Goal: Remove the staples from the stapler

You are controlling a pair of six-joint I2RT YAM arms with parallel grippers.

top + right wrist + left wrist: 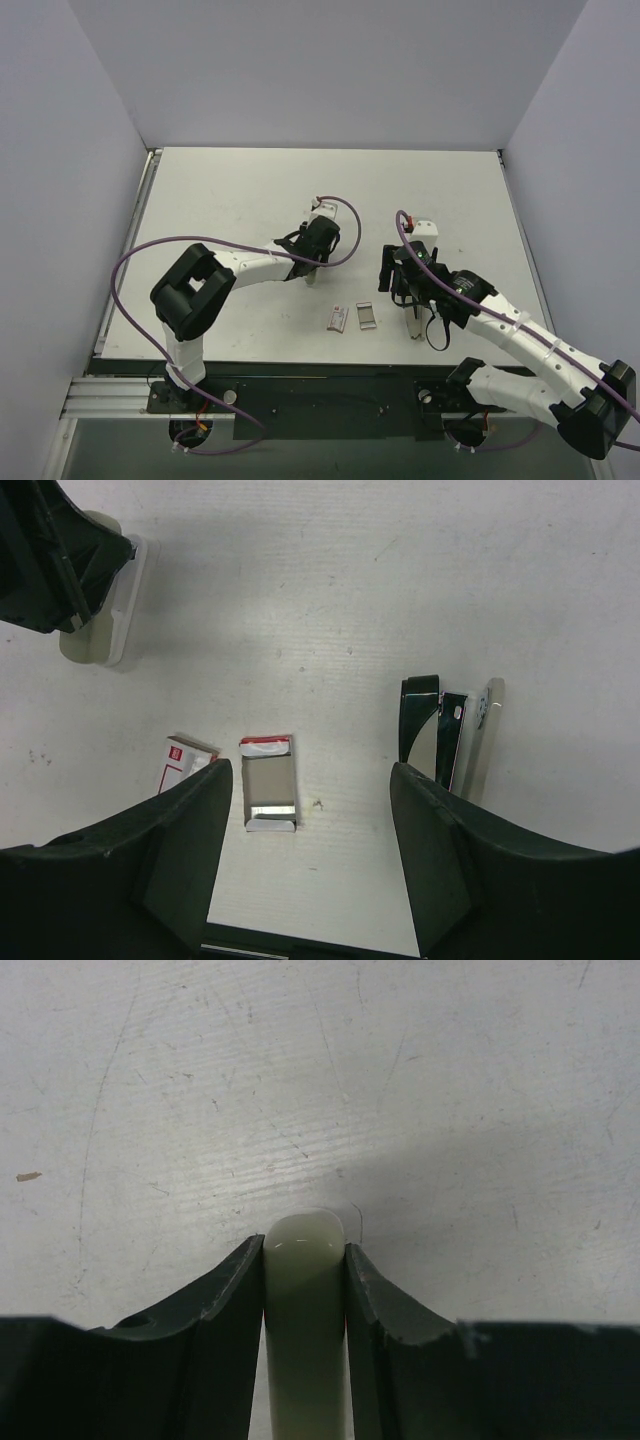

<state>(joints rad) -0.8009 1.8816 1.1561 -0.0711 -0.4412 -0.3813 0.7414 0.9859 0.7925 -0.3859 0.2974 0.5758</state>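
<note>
A tool (447, 742), silver-grey with a black end, lies on the table just outside my right gripper's right finger (440, 850). From above, that tool (412, 322) sits near the table's front edge. My right gripper (308, 778) (400, 293) hovers open with nothing between its fingers. My left gripper (304, 1248) (311, 266) is shut on the stapler, a pale olive-grey rounded bar (305, 1300), with both jaws pressed against its sides. That bar (92, 640) also shows at the upper left of the right wrist view. No loose staples are visible.
Two small staple boxes lie left of the silver-grey and black tool. One is open with a red edge (269, 796) (367, 316). The other is white and red (181, 762) (337, 318), partly behind my right gripper's left finger. The table's front edge (330, 366) is close behind them.
</note>
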